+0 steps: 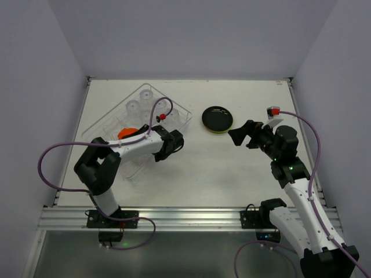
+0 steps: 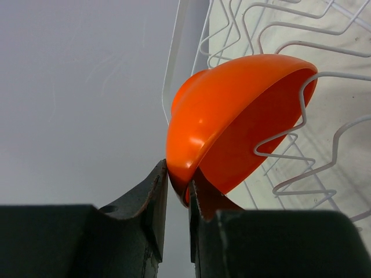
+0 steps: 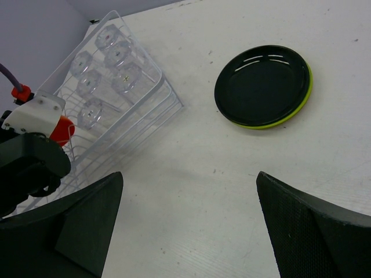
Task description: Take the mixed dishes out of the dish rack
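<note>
The orange-red bowl (image 2: 232, 116) stands on edge among the wire prongs of the dish rack (image 2: 278, 26). My left gripper (image 2: 178, 174) pinches its rim, one finger outside and one inside. From above, the bowl (image 1: 128, 132) peeks out beside the left arm's forearm, which hides the fingers. Several clear cups (image 1: 145, 101) stand upside down in the rack (image 1: 179, 113). The black plate (image 1: 217, 119) lies on the table, stacked on the lime-green plate (image 3: 272, 121). My right gripper (image 1: 240, 136) hovers open to the right of the plates, nothing between its fingers.
The rack (image 3: 168, 92) sits at the back left, angled, its cups (image 3: 98, 81) in rows. The left arm's wrist (image 1: 168, 142) reaches over the rack's near right side. White walls close the table on three sides. An aluminium rail (image 1: 185, 215) runs along the near edge.
</note>
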Action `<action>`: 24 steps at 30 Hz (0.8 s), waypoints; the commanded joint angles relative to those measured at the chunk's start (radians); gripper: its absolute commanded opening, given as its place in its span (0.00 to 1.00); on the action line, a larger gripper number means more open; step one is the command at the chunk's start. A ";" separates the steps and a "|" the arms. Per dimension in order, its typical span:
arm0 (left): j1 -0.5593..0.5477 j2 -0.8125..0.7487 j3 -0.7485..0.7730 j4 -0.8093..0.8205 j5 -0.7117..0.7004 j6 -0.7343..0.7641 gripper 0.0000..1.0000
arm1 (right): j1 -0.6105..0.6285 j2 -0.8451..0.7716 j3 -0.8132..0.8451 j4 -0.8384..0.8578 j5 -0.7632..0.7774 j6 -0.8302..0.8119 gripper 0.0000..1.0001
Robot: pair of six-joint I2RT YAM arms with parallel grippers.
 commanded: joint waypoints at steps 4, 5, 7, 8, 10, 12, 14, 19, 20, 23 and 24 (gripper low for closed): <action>-0.016 -0.049 0.057 -0.123 -0.076 -0.232 0.00 | 0.002 -0.009 -0.011 0.054 -0.016 -0.017 0.99; -0.016 -0.052 0.057 -0.122 -0.079 -0.233 0.00 | 0.002 -0.006 -0.009 0.054 -0.016 -0.015 0.99; -0.017 -0.051 0.060 -0.122 -0.082 -0.238 0.00 | 0.002 -0.002 -0.009 0.056 -0.019 -0.015 0.99; -0.017 -0.049 0.058 -0.122 -0.085 -0.236 0.00 | 0.002 -0.002 -0.009 0.054 -0.019 -0.015 0.99; -0.017 -0.049 0.054 -0.122 -0.091 -0.243 0.00 | 0.002 -0.002 -0.011 0.056 -0.017 -0.015 0.99; -0.017 -0.054 0.054 -0.122 -0.095 -0.246 0.00 | 0.002 -0.002 -0.011 0.059 -0.016 -0.015 0.99; -0.019 -0.068 0.060 -0.122 -0.096 -0.246 0.00 | 0.002 0.003 -0.009 0.060 -0.017 -0.015 0.99; -0.017 -0.091 0.062 -0.122 -0.101 -0.232 0.00 | 0.003 0.008 -0.009 0.059 -0.024 -0.014 0.99; -0.017 -0.092 0.062 -0.122 -0.102 -0.230 0.00 | 0.002 0.009 -0.011 0.060 -0.022 -0.014 0.99; -0.019 -0.098 0.068 -0.122 -0.111 -0.218 0.00 | 0.002 0.008 -0.011 0.065 -0.024 -0.014 0.99; -0.019 -0.104 0.068 -0.122 -0.114 -0.215 0.00 | 0.002 0.011 -0.011 0.065 -0.025 -0.014 0.99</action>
